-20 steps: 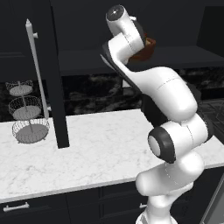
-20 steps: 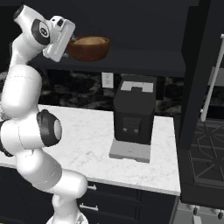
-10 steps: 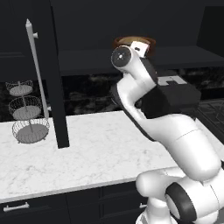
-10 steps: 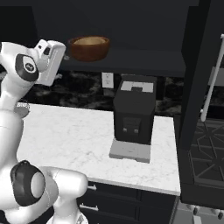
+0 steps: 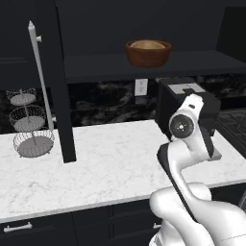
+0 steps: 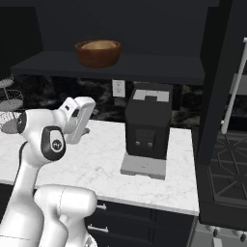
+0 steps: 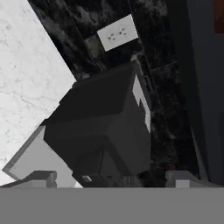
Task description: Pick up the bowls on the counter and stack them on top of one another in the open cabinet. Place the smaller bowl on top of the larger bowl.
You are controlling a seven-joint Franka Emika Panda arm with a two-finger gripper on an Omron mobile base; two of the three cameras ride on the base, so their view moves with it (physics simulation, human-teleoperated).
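Bowls: you see the tan bowl [image 5: 148,44] nested inside the brown bowl [image 5: 148,56], on the cabinet shelf [image 5: 105,66].
Jaws: yours stand wide apart, empty, facing the coffee machine [image 7: 103,131].
Tabletop [image 5: 110,163]: wire basket stand [image 5: 29,125] far left.

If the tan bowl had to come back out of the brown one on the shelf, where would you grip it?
Probably by the tan bowl's rim, coming from above: it sits nested in the brown bowl, whose wall covers its sides, so little but the top shows.

Two bowls [image 5: 148,52] are counted, nested on the cabinet shelf [image 5: 96,67]; one coffee machine [image 6: 147,128], one wire basket stand [image 5: 30,126], one wall outlet [image 5: 141,87].
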